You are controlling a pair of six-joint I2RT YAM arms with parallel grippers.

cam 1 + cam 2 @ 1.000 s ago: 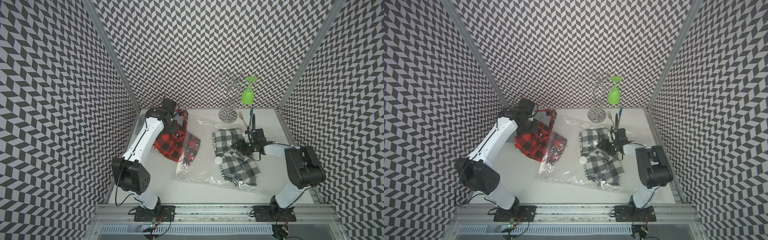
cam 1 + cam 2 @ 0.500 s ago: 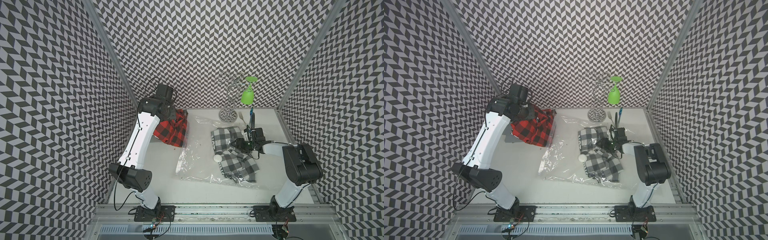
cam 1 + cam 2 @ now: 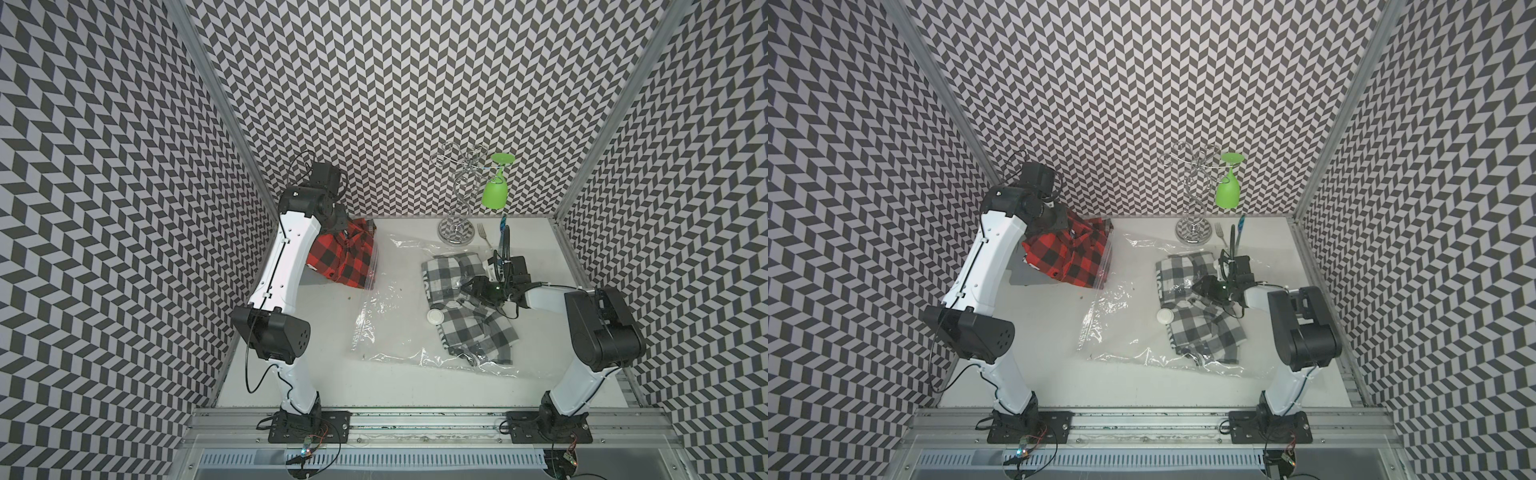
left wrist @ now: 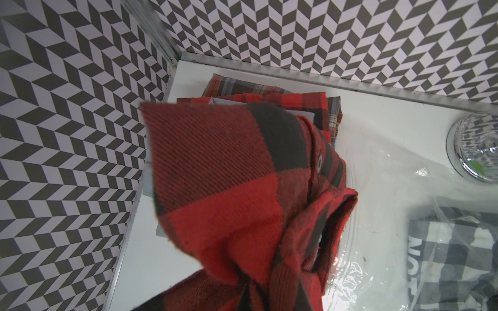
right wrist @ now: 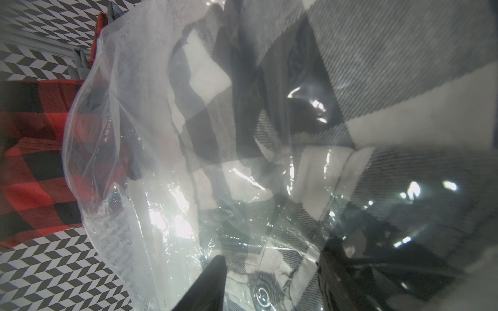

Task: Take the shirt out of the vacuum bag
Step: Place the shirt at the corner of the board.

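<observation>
The white table (image 3: 324, 374) first, and sprawled across its middle is the vacuum bag (image 3: 386, 316), clear and crinkled, with its mouth turned to the far left. Inside it, on the right, lies a grey checked shirt (image 3: 469, 332). The one that matters, the red checked shirt (image 3: 345, 259), hangs up off the table in the far left corner, over a small pile of folded shirts (image 4: 242, 88). The bag's mouth edge rides against the red shirt's right side, so I can't tell if the last hem is free.

The left gripper (image 3: 338, 226) is clenched on that red cloth, its tips buried in fabric. The right gripper (image 3: 476, 287) sits low on the plastic above the grey shirt, jaws spread, pinning the bag down. The little white valve (image 3: 435, 316) is just left of it.

I'd call this the tail of the pull-out. Next it wants a touch more carry to the left, clear of the plastic, then a set-down on that pile.
</observation>
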